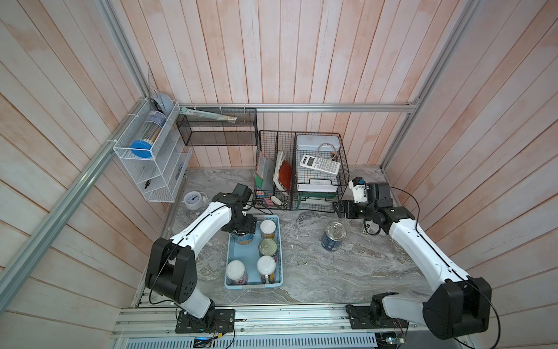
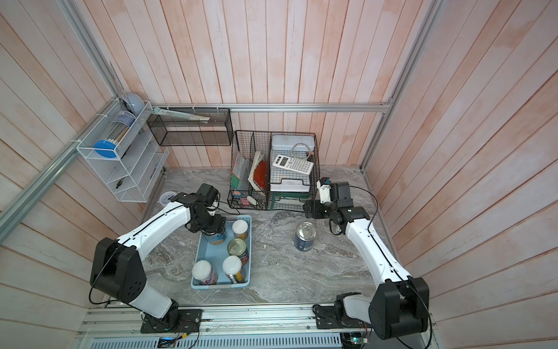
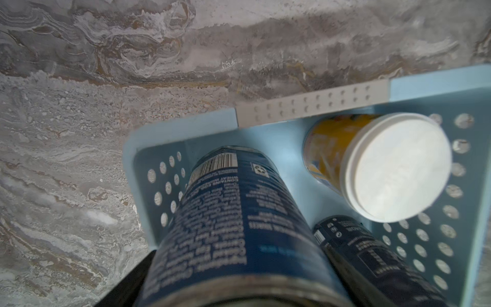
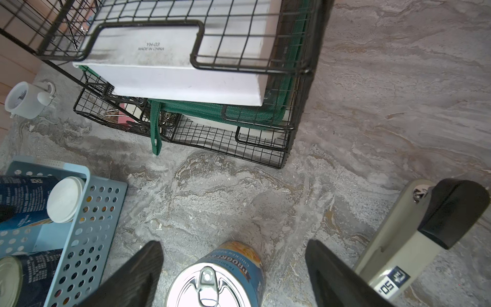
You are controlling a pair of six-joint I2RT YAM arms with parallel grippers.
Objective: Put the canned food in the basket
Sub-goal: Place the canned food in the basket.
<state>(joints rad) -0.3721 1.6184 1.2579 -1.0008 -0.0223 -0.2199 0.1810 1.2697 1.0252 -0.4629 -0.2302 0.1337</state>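
A black wire organiser [image 4: 308, 71] is crowding the back of the worktop [image 1: 332, 278], and a stapler [image 4: 393, 255] is lying just beside the one blue can [image 1: 333, 236] standing outside the basket [image 1: 253, 285]. The right hand [image 4: 233, 245] is hovering by that can, wide open and empty. The left hand [image 1: 242, 229] is holding another blue can [image 1: 243, 239] inside the basket, among four other containers [image 1: 267, 246].
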